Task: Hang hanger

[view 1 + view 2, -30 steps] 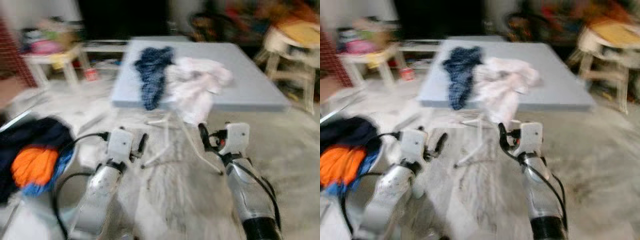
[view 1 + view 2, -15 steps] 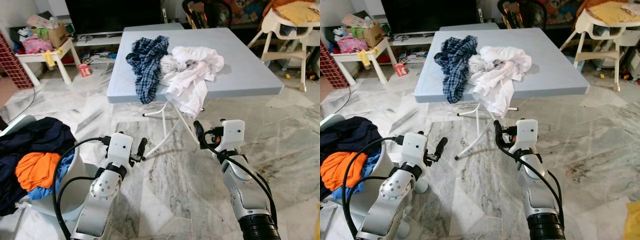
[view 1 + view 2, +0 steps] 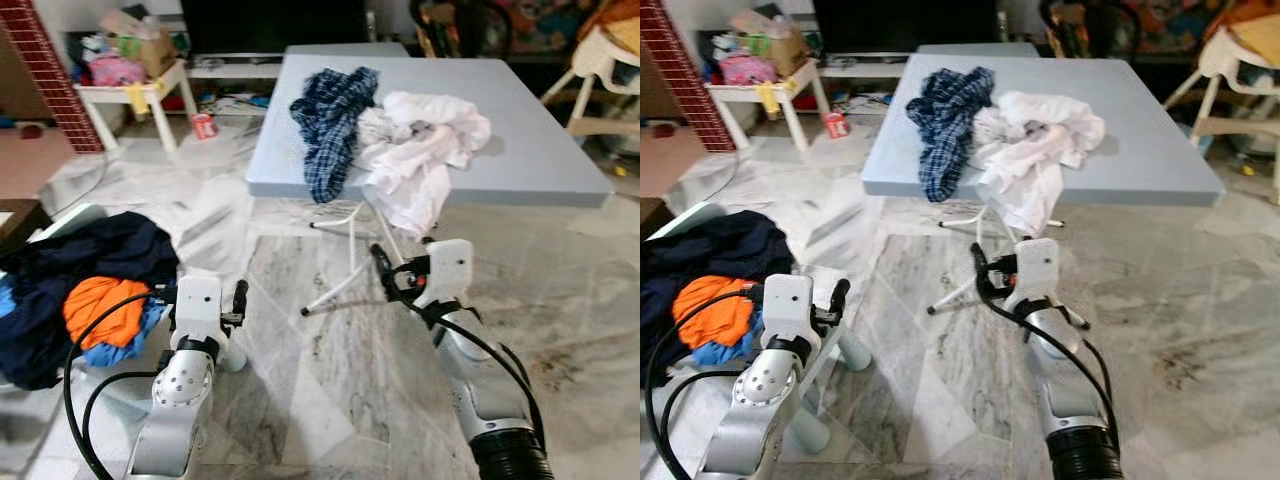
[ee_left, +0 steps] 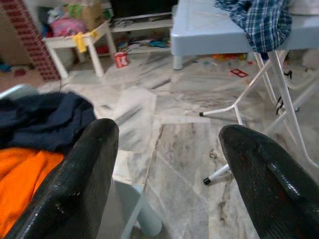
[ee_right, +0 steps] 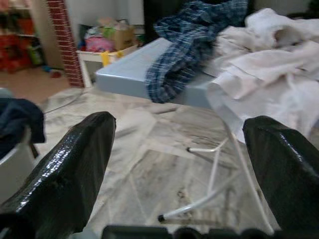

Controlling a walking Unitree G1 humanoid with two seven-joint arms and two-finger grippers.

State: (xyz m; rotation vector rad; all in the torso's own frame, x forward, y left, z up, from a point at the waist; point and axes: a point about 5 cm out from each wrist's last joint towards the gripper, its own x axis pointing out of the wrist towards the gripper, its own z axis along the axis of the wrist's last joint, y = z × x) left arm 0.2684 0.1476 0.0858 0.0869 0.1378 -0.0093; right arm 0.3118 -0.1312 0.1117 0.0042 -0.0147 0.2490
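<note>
Hanger first: we honestly can't tell where it is from these shots. Biggest thing around is the grey marble floor (image 3: pixel 330 390). Then there's the pale blue folding desk (image 3: pixel 540 150) on thin white legs (image 3: pixel 345 270). A white laundry basket (image 3: pixel 685 212) sits on a low stool over on our left, heaped with a navy garment (image 3: pixel 90 260) and an orange one (image 3: pixel 100 305). On the desk a crumpled white shirt (image 3: pixel 425 150) hangs partly over the near edge. A blue plaid shirt (image 3: pixel 330 120) lies touching it on its left side and also droops over the edge. Our left pincer (image 3: pixel 240 297) hovers over the floor just beside the basket, fingers spread apart with nothing between them. Our right pincer (image 3: pixel 382 272) is held up in front of the desk's near edge, close to the legs, also spread and empty. Smallest bit: a red can (image 3: pixel 203 126) on the floor by a white side table (image 3: pixel 120 95).
</note>
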